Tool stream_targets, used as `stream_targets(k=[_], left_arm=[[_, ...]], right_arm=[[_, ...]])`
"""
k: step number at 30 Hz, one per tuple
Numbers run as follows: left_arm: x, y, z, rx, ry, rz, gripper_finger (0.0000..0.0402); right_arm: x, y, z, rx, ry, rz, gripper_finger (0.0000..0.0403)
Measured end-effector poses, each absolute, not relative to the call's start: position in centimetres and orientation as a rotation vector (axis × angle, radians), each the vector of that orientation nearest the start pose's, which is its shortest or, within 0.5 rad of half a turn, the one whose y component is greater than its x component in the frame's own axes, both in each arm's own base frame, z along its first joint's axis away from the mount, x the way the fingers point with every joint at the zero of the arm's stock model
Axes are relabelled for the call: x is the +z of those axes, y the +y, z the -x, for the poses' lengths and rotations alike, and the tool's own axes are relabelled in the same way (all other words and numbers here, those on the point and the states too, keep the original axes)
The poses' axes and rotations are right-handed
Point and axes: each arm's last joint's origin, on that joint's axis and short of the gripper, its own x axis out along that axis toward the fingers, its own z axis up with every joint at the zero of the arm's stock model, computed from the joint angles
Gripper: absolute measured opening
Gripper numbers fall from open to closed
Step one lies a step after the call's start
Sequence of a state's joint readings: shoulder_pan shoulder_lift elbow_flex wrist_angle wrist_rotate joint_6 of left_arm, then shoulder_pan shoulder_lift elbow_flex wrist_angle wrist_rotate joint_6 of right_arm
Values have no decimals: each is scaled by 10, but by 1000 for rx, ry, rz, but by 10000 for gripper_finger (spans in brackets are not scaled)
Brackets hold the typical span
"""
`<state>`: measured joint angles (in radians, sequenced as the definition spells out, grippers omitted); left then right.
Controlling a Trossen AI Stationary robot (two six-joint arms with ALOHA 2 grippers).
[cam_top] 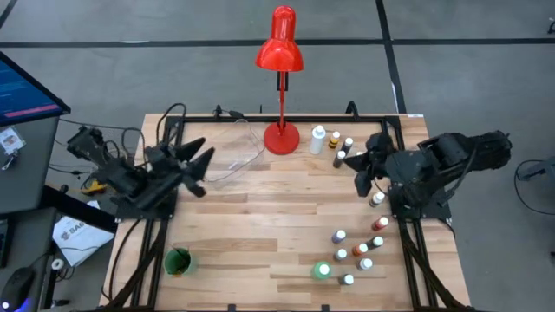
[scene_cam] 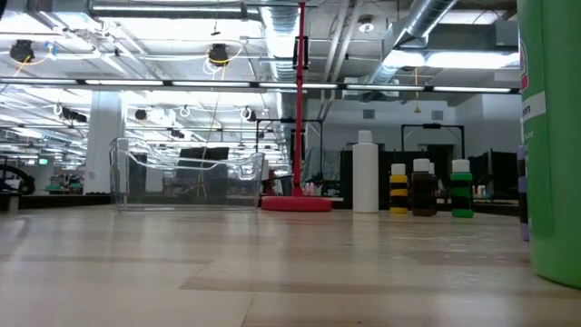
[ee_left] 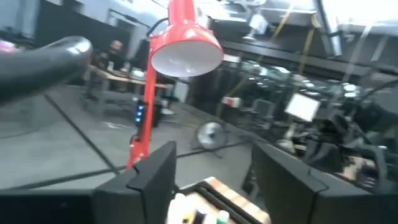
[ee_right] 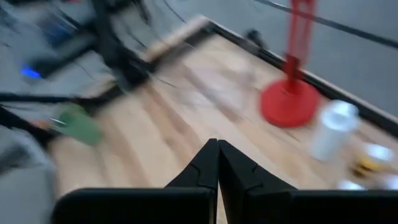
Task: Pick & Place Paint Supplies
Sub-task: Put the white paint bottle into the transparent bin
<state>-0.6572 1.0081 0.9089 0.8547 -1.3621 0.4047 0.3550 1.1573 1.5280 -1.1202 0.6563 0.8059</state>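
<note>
Bottles everywhere on the right half of the wooden surface (cam_top: 260, 217), and both arms are up off the wood. The left claw (cam_top: 198, 165) hangs over the left part of the surface, fingers spread wide with nothing between them; its wrist view looks out between those two dark fingers (ee_left: 152, 177) at the red lamp (cam_top: 279, 78). The right claw (cam_top: 364, 169) hovers near the right edge, and its wrist view shows the two fingers (ee_right: 205, 168) pressed tip to tip, holding nothing.

One cluster of paint bottles sits by the far edge, just right of the lamp's round red base: a taller white bottle (cam_top: 318, 139) nearest the base, then smaller capped ones (cam_top: 341, 149) beside it, close under the right claw. In the low view that group lines up as the white bottle (scene_cam: 365, 173), a yellow-and-black one (scene_cam: 398, 189), a dark brown one (scene_cam: 422, 189) and a green one (scene_cam: 462, 189).

A second, bigger scatter of bottles (cam_top: 355, 247) fills the near right corner, white caps mostly, with a green bottle (cam_top: 323, 270) at its near left side. That corner is crowded, bottles just beside one another.

Other clutter: a clear plastic box (cam_top: 234, 156) stands near the far edge, left of the lamp, just beside the left claw. A green cup-like thing (cam_top: 178, 260) sits alone in the near left corner, well apart from the bottles.
</note>
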Motion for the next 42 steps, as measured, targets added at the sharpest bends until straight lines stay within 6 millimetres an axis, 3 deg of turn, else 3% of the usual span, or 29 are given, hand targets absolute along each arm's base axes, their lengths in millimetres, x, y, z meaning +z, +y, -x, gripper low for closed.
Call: stream_targets(k=[5,9,14,20,25,31,36,42], left_arm=[[426,-95,-187,775,-279,283,248],[443,-99,-193,741,-326,320,257],[455,-104,-196,392,-520,400,252],[446,-94,-214,95,-474,462,246],[439,-78,-228,-34,-418,477,253],[438,-62,-231,-66,-380,437,263],[440,-55,-221,-60,-342,416,265],[449,-47,-195,-59,-345,409,265]], right_arm=[[406,22,-189,-732,711,-282,46],[394,2,-200,-833,833,-202,101],[391,-20,-208,-772,938,-99,172],[392,-51,-212,-624,952,-101,228],[386,-78,-224,-579,934,-92,245],[361,-104,-248,-509,956,-114,249],[331,-126,-267,-494,1034,-125,249],[305,-150,-283,-512,1087,-135,249]])
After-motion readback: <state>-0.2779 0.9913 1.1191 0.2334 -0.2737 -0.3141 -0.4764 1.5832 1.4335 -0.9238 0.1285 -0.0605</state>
